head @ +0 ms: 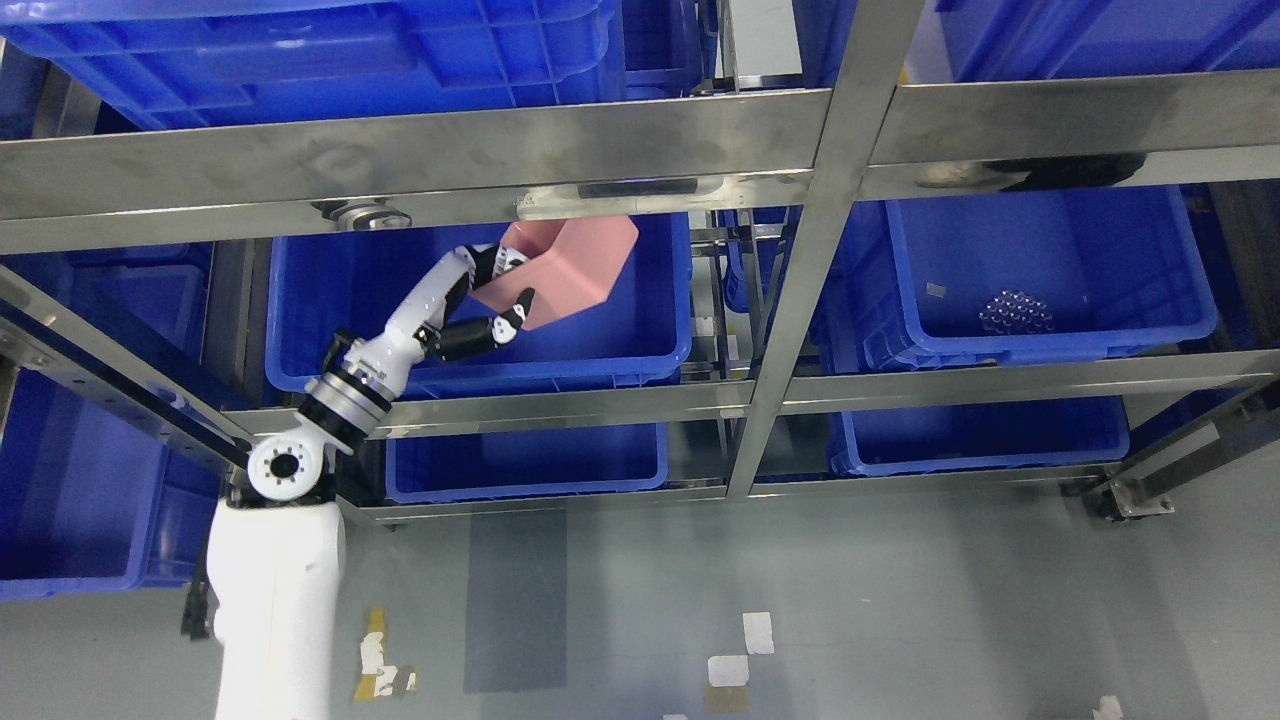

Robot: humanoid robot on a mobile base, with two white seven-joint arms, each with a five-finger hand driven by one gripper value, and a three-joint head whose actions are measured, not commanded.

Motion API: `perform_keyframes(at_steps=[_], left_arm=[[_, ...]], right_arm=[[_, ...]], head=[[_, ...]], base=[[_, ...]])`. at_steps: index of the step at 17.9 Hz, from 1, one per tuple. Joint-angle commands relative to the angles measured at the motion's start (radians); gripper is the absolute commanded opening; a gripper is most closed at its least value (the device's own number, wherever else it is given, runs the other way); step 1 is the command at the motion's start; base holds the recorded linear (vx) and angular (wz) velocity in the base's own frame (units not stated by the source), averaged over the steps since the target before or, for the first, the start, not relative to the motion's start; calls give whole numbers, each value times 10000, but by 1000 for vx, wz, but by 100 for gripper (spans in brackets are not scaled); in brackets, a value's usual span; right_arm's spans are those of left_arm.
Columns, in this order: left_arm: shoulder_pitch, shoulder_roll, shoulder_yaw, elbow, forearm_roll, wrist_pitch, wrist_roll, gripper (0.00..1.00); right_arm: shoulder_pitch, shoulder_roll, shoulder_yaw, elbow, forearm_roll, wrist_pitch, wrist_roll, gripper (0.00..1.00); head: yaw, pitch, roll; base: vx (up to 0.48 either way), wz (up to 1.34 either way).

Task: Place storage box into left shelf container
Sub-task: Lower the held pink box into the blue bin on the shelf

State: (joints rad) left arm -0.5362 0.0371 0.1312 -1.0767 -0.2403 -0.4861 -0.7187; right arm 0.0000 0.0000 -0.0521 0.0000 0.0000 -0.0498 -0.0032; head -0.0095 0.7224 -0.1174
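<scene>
A pink storage box (570, 268) hangs tilted above the inside of the left blue shelf container (640, 350) on the middle shelf level. My left hand (490, 295) is shut on the box, with fingers (478, 262) over its near rim and a thumb against its lower side. The left arm rises from the lower left, across the shelf's front rail. The box's top edge is partly hidden behind the steel crossbar (400, 170). My right arm is out of the picture.
A steel upright (810, 260) splits the rack into left and right bays. The right blue bin (1050, 340) holds a small clear bubbled object (1015, 312). More blue bins sit above, below and at far left. Grey floor with tape marks lies in front.
</scene>
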Motion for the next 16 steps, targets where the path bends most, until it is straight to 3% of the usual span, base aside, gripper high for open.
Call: perform_keyframes(at_steps=[1,6,9,11,14,16], left_arm=[[-1859,150,255,2985,-2975,-47,-7,7],[-2859,365,176,3849,-5262,-124,23,10],[-2860,380,176,3849,-5558,-231,23,13],[-2814,381,237,3788,-5543,-247,54,20],[-2738,365,268,3695,-5497,-247,467,54],[-2676,319,405,3467,-5390,-247,545,70]], right_arm=[[-31,-175,0,-175,-215,-9,17,100],[-46,-175,0,-175,-215,-9,2,100],[-30,-175,0,-175,-215,7,2,100],[-31,-175,0,-175,-215,7,2,100],[-31,-175,0,-175,-215,7,2,100],[-31,-175,0,-175,-215,7,2,100]], head=[[0,0,0],[0,0,0],[0,0,0],[0,0,0],[0,0,0],[0,0,0]], base=[[-2,18],[0,4],[0,0],[0,0],[0,0],[0,0]])
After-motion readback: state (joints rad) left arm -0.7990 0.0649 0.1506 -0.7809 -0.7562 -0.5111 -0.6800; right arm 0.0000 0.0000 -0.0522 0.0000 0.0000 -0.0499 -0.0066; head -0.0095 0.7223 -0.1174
